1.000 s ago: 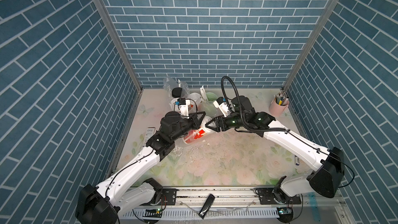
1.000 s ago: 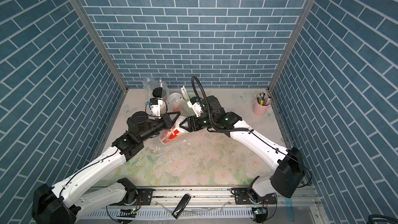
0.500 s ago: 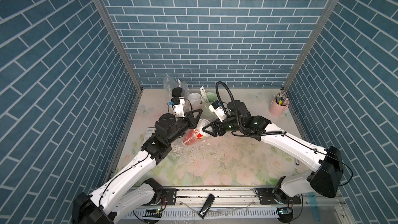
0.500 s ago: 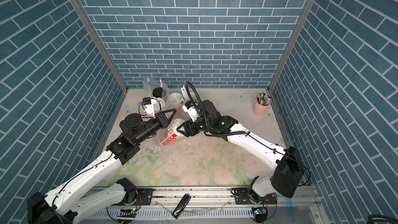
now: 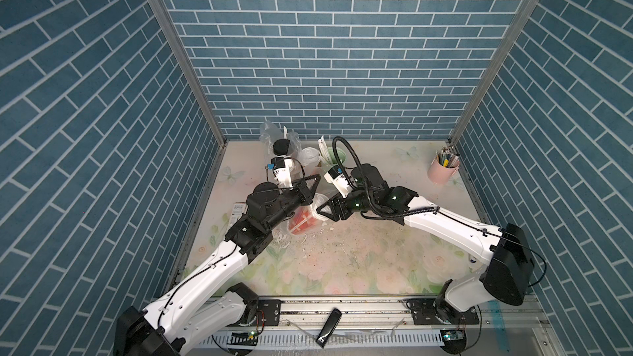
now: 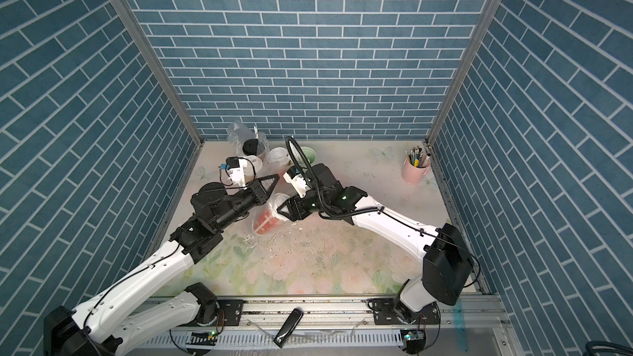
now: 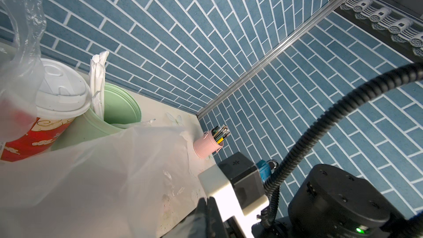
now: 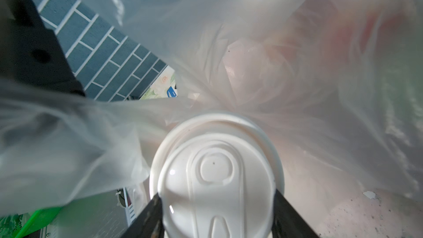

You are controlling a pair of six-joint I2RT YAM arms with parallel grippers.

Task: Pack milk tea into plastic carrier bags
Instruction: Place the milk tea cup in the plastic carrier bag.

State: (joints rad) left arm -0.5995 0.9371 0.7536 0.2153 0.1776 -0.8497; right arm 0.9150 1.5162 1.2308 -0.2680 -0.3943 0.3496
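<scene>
Nearest, a black handheld device [image 5: 329, 328] is lying on the front rail. Beyond it, the floral surface [image 5: 359, 261] is carrying scattered white crumbs.

At mid-surface a red milk tea cup [image 5: 301, 222] is leaning steeply, base toward the near left. It is sitting inside a clear plastic carrier bag [image 5: 285, 227] whose bottom is resting on the surface. The right gripper [image 5: 322, 209] is clamping the cup at its white domed lid [image 8: 215, 179]. In the right wrist view its black fingers [image 8: 146, 220] are pressing on either side of the lid, with bag film billowing all around. The left gripper [image 5: 312, 183] is hovering just above and beyond the lid, its fingers together and pinching the bag's rim, with film stretching away from them.

Farther back, a second carrier bag [image 5: 269, 133] is standing by the back wall with a black-lidded cup [image 5: 281, 147] in it. Near it a white-lidded red cup [image 7: 45, 120] is standing upright, just beside a mint-green cylinder [image 7: 119, 111] that is holding wrapped straws [image 7: 98, 83]. Well apart, in the far right corner, a pink pen cup [image 5: 443, 174] is standing.
</scene>
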